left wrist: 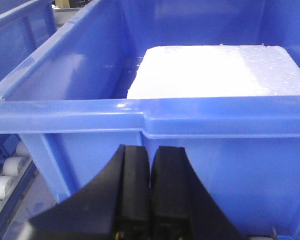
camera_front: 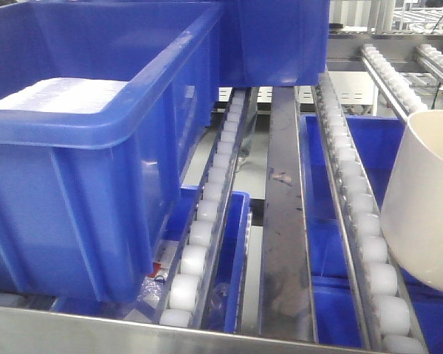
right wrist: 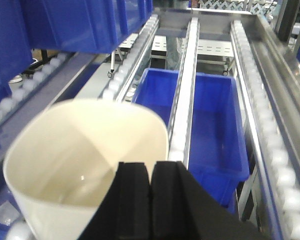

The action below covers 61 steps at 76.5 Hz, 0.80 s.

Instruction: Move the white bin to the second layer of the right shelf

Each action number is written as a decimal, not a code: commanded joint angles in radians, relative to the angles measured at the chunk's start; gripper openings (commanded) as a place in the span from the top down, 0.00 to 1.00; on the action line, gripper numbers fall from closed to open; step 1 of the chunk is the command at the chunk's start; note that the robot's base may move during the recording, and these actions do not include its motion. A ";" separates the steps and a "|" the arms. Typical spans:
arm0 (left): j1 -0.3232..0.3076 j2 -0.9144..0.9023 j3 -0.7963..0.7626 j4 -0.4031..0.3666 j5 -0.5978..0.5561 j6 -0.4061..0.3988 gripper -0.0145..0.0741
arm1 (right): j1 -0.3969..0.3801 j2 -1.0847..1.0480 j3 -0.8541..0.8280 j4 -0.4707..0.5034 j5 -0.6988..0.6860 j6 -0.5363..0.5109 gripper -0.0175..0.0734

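The right gripper (right wrist: 150,200) is pinching the near rim of the white bin (right wrist: 85,165), fingers pressed together, holding it tilted over a roller rail (camera_front: 362,214) of the right shelf second layer (camera_front: 284,214). The left gripper (left wrist: 150,192), clenched on nothing, is facing a blue crate (left wrist: 140,120).

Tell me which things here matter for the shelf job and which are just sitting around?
Part of the job:
- white bin, shut in the right gripper
- roller-rail shelf tier

Just lying about:
- big blue crate holding a white foam block
- lower blue crate beneath the rails
- left gripper, shut and empty
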 commanded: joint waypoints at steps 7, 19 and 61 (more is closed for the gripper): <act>-0.003 -0.014 0.037 0.000 -0.088 -0.005 0.74 | 0.002 -0.080 0.009 -0.012 -0.075 0.004 0.78; -0.003 -0.014 0.037 0.000 -0.088 -0.005 0.74 | 0.006 -0.075 0.009 -0.012 -0.082 0.004 0.78; -0.003 -0.014 0.037 0.000 -0.088 -0.005 0.74 | 0.006 -0.075 0.009 -0.012 -0.088 0.004 0.78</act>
